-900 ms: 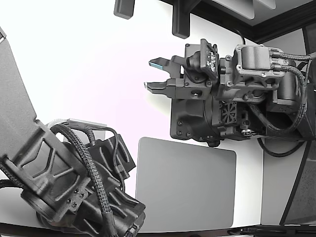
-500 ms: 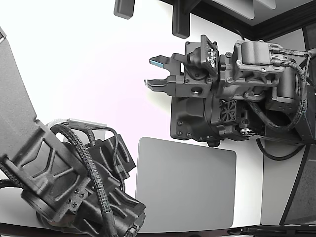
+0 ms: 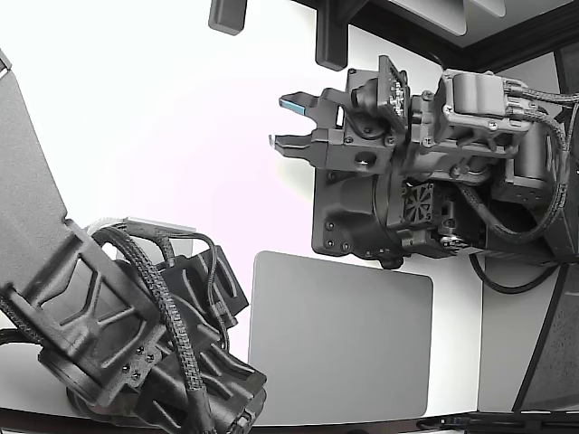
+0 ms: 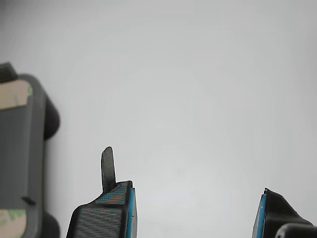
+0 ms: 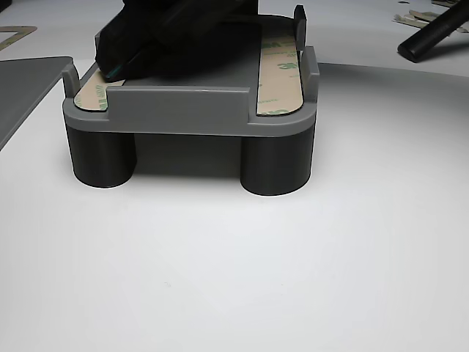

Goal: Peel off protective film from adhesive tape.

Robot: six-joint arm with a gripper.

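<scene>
Jaws spread, empty, above white surface (image 4: 198, 99); gripper (image 3: 282, 122) apart from gray fixture (image 5: 190, 110) carrying film-covered tape strips (image 5: 280, 73). Approach step; next move likely: reach strip edge, pinch film.

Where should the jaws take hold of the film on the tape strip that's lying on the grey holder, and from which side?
Judging by the other view, take the film on the tape strip at its rounded near end, where it reaches the open front edge of the grey holder. Come from that front side, low and shallow: the strip lies flat, and a post blocks the far end. The gripper is open, away from it.
</scene>
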